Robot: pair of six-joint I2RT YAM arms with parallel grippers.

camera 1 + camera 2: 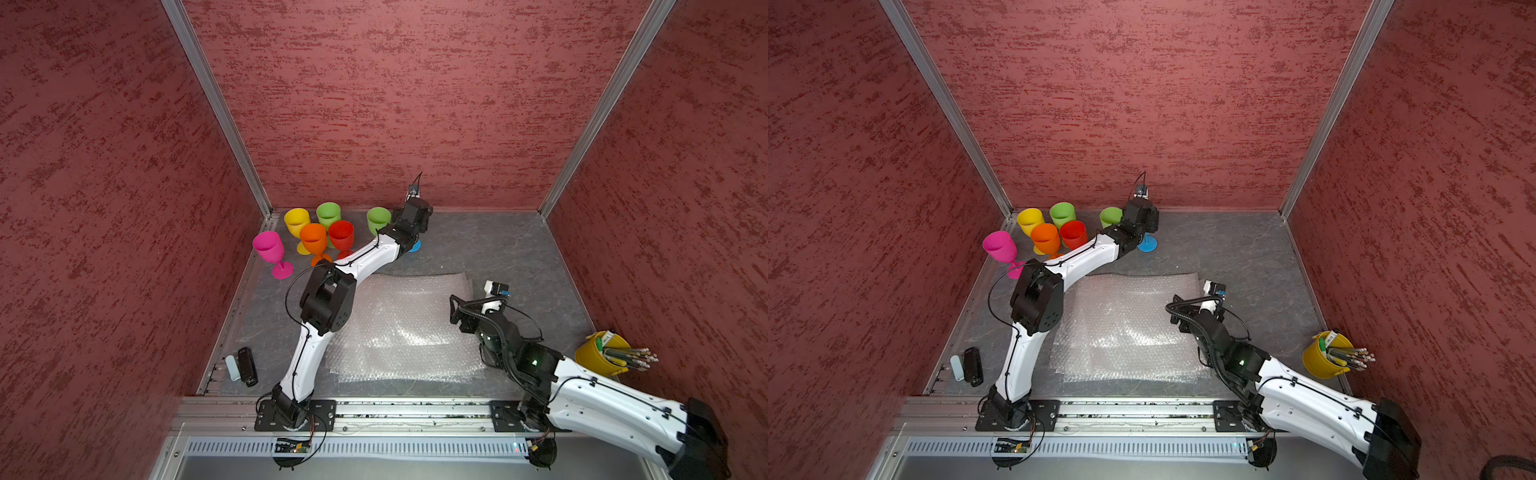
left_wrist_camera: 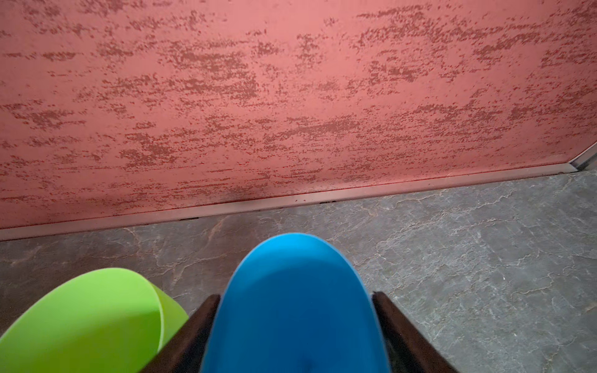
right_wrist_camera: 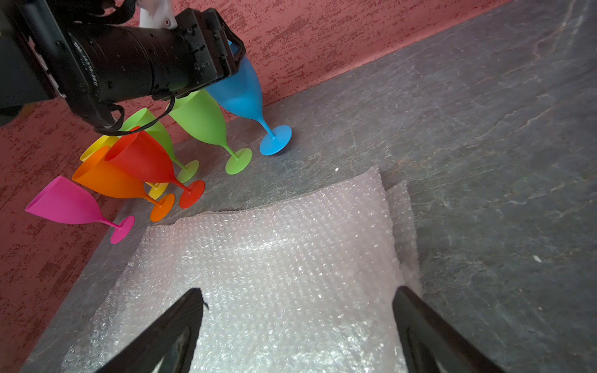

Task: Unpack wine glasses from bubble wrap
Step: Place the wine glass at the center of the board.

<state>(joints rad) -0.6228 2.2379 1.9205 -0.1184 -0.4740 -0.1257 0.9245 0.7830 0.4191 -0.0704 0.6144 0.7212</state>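
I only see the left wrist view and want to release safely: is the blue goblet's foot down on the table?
Observer: Yes; in the right wrist view the foot of the blue goblet appears flat on the table.
Operator: Any goblets left wrapped?
Observer: None that I see; the bubble wrap lies flat mid-table.
Operator: Where's the right pincer?
Observer: The right pincer hovers open over the bubble wrap, holding nothing.

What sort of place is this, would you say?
Probably a robotics lab test cell: red textured wall panels in aluminium framing enclose a grey tabletop, and two arms are bolted to its front rail.
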